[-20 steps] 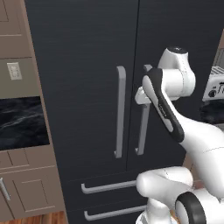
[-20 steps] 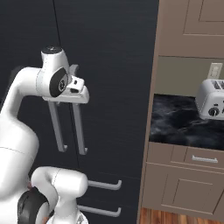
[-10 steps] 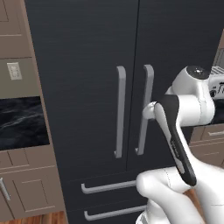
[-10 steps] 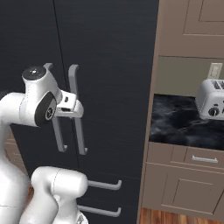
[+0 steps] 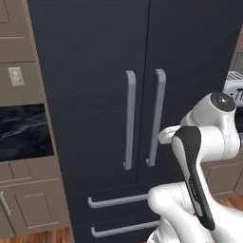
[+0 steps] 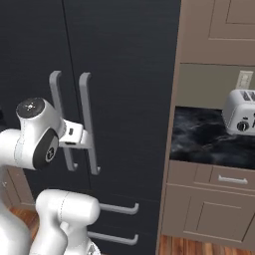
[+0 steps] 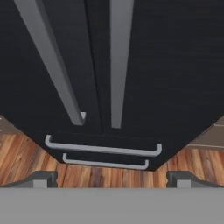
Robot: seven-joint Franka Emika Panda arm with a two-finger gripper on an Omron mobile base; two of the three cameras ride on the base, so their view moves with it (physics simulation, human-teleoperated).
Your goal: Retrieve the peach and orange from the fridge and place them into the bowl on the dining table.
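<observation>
Closed fridge (image 7: 175, 65), twin handles (image 7: 120, 61), two drawers (image 7: 103, 148)

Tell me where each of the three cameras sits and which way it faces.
Left base view: behind the arm's left, facing the closed fridge; the white arm rises at lower right.
Right base view: behind the arm's right, facing the same fridge and a toaster on the counter; the arm rises at lower left.
Hand view: on the hand, looking down the door handles to the drawers; the gripper has its jaws wide apart.
Shared: all show the fridge's paired handles.
</observation>
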